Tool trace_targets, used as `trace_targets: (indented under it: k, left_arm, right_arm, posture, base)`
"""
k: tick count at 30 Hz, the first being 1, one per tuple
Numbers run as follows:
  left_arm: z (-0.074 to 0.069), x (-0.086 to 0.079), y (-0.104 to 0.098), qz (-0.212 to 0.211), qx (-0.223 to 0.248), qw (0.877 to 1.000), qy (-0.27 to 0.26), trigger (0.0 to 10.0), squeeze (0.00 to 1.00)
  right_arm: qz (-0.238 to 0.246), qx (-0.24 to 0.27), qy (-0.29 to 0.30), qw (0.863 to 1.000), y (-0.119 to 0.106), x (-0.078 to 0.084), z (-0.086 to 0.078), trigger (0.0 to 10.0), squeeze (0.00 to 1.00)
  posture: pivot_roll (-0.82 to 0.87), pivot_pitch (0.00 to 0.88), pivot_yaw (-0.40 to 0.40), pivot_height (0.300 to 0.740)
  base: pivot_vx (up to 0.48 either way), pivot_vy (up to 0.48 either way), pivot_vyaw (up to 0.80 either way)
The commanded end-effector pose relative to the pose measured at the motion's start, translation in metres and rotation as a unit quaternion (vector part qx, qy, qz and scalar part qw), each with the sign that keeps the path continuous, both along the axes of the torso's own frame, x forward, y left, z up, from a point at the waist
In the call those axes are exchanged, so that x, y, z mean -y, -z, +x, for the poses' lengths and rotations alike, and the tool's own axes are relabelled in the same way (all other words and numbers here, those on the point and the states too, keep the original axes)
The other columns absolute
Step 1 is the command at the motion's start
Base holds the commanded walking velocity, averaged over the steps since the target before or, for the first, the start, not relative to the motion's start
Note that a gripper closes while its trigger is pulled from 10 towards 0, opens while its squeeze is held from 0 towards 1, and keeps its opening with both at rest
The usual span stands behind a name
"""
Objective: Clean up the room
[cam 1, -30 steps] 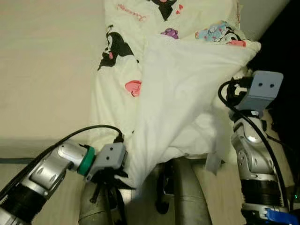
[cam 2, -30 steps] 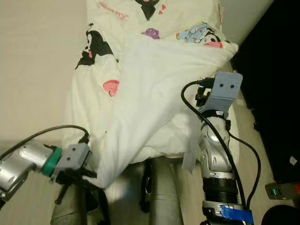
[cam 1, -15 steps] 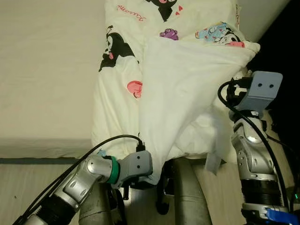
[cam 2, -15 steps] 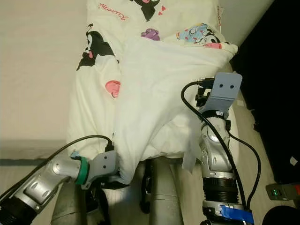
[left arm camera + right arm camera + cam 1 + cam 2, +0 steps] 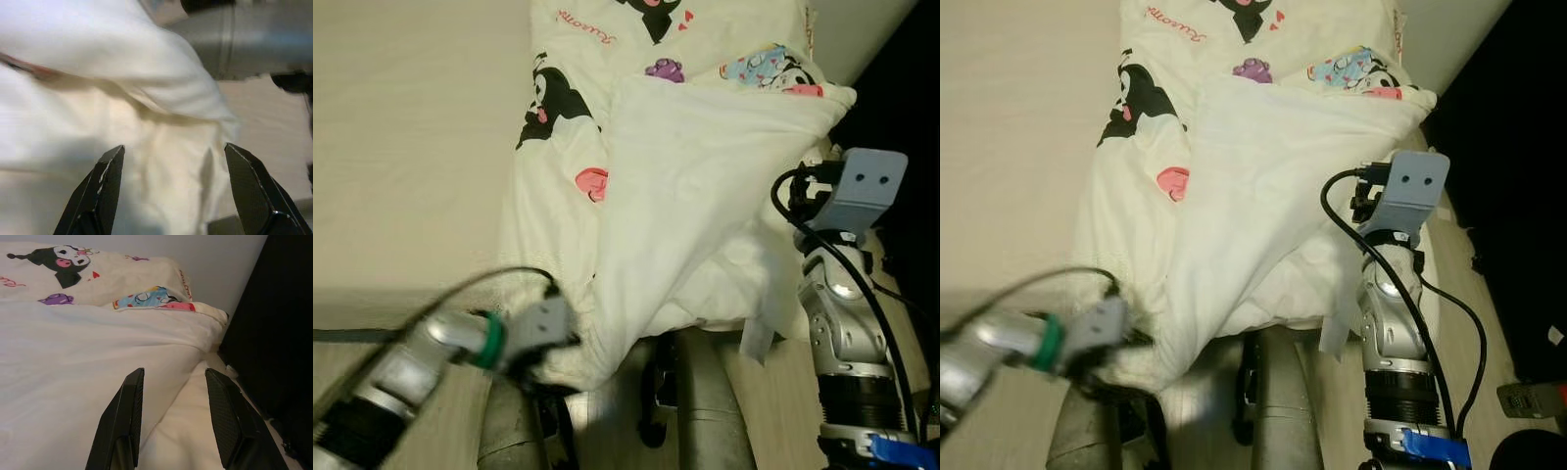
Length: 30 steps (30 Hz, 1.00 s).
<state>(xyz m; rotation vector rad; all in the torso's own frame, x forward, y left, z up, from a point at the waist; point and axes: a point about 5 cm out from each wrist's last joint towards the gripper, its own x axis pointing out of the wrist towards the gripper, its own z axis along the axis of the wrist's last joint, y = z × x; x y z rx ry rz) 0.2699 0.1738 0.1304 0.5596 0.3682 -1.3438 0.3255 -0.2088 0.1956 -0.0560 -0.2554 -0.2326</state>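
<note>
A white blanket printed with black cartoon figures lies folded over on the bed, its plain underside turned up and its lower edge hanging over the bed's front. My left arm is blurred at the lower left. Its left gripper is open against the blanket's hanging lower corner, and cloth spans the gap between the fingers. The right gripper is open just above the blanket's right side with nothing between its fingers. Its wrist housing stands by the blanket's right edge.
The bare cream mattress stretches to the left of the blanket. Wooden floor runs below the bed's front edge. My grey legs stand close to the bed. A dark wall or curtain borders the right, with a small device on the floor.
My left arm swung right under the blanket's corner half a second ago and has moved back left, blurred. The blanket's lower corner has spread leftward with it. The right arm has stayed still.
</note>
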Motion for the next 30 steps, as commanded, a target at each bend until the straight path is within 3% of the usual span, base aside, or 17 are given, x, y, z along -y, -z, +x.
trace_targets:
  k: [1, 3, 5, 6, 7, 8, 10, 11, 14, 16, 17, 21, 23, 25, 30]
  left_arm:
    - [-0.003, -0.001, 0.001, -0.023, -0.029, 0.999, -0.004, 10.0, 0.00]
    - [0.002, -0.002, -0.014, -0.068, -0.032, 0.997, -0.021, 10.0, 0.00]
    - [0.002, -0.002, -0.014, -0.068, -0.032, 0.997, -0.021, 10.0, 0.00]
    - [0.004, -0.002, -0.020, -0.092, -0.033, 0.995, -0.031, 10.0, 0.00]
    - [0.004, -0.002, -0.020, -0.092, -0.033, 0.995, -0.031, 10.0, 0.00]
    - [0.009, 0.003, -0.026, -0.119, -0.027, 0.992, -0.044, 10.0, 0.00]
    - [0.016, 0.012, -0.036, -0.159, -0.017, 0.985, -0.060, 10.0, 0.00]
    - [0.016, 0.012, -0.036, -0.159, -0.017, 0.985, -0.060, 10.0, 0.00]
    - [0.020, 0.022, -0.042, -0.181, -0.007, 0.981, -0.065, 10.0, 0.00]
    - [0.020, 0.022, -0.042, -0.181, -0.007, 0.981, -0.065, 10.0, 0.00]
    - [0.024, 0.028, -0.046, -0.193, 0.001, 0.979, -0.072, 10.0, 0.00]
    - [0.026, 0.034, -0.049, -0.206, 0.002, 0.976, -0.074, 10.0, 0.00]
    - [0.026, 0.034, -0.049, -0.206, 0.002, 0.976, -0.074, 10.0, 0.00]
    - [0.025, 0.038, -0.051, -0.214, 0.000, 0.974, -0.075, 10.0, 0.00]
    - [0.025, 0.044, -0.053, -0.222, -0.001, 0.972, -0.082, 10.0, 0.00]
  right_arm:
    - [-0.004, 0.008, -0.020, 1.000, -0.002, -0.004, -0.002, 10.0, 0.00]
    - [-0.002, 0.026, -0.071, 0.997, -0.011, -0.017, 0.002, 10.0, 0.00]
    - [-0.002, 0.026, -0.071, 0.997, -0.011, -0.017, 0.002, 10.0, 0.00]
    - [0.042, 0.017, -0.123, 0.991, -0.010, -0.029, 0.006, 10.0, 0.00]
    - [0.042, 0.017, -0.123, 0.991, -0.010, -0.029, 0.006, 10.0, 0.00]
    - [0.117, -0.013, -0.178, 0.977, -0.001, -0.045, 0.020, 10.0, 0.00]
    - [0.232, -0.070, -0.271, 0.932, 0.013, -0.076, 0.041, 10.0, 0.00]
    - [0.232, -0.070, -0.271, 0.932, 0.013, -0.076, 0.041, 10.0, 0.00]
    - [0.286, -0.133, -0.302, 0.900, 0.026, -0.095, 0.058, 10.0, 0.00]
    - [0.286, -0.133, -0.302, 0.900, 0.026, -0.095, 0.058, 10.0, 0.00]
    - [0.311, -0.179, -0.312, 0.879, 0.033, -0.106, 0.064, 10.0, 0.00]
    - [0.315, -0.238, -0.284, 0.874, 0.046, -0.107, 0.066, 10.0, 0.00]
    - [0.315, -0.238, -0.284, 0.874, 0.046, -0.107, 0.066, 10.0, 0.00]
    - [0.291, -0.286, -0.234, 0.882, 0.061, -0.101, 0.065, 10.0, 0.00]
    - [0.268, -0.335, -0.184, 0.885, 0.080, -0.092, 0.060, 10.0, 0.00]
  posture:
    - [-0.09, 0.245, 0.004, 0.610]
    - [-0.09, 0.249, 0.005, 0.610]
    - [-0.09, 0.249, 0.005, 0.610]
    - [-0.09, 0.252, 0.006, 0.610]
    - [-0.09, 0.252, 0.006, 0.610]
    - [-0.07, 0.255, 0.005, 0.610]
    - [-0.07, 0.256, 0.002, 0.610]
    - [-0.07, 0.256, 0.002, 0.610]
    - [-0.05, 0.259, -0.007, 0.610]
    - [-0.05, 0.259, -0.007, 0.610]
    - [-0.04, 0.261, -0.009, 0.610]
    - [-0.03, 0.265, -0.016, 0.610]
    - [-0.03, 0.265, -0.016, 0.610]
    - [-0.03, 0.268, -0.018, 0.610]
    - [-0.03, 0.272, -0.015, 0.610]
  base:
    - [0.000, 0.000, 0.00]
    - [0.000, 0.000, 0.00]
    - [0.000, 0.000, 0.00]
    - [0.000, 0.000, 0.00]
    - [0.000, 0.000, 0.00]
    - [0.000, 0.000, 0.00]
    - [0.000, 0.000, 0.00]
    - [0.000, 0.000, 0.00]
    - [0.000, 0.000, 0.00]
    - [0.000, 0.000, 0.00]
    - [0.000, 0.000, 0.00]
    - [0.000, 0.000, 0.00]
    - [0.000, 0.000, 0.00]
    - [0.000, 0.000, 0.00]
    - [0.000, 0.000, 0.00]
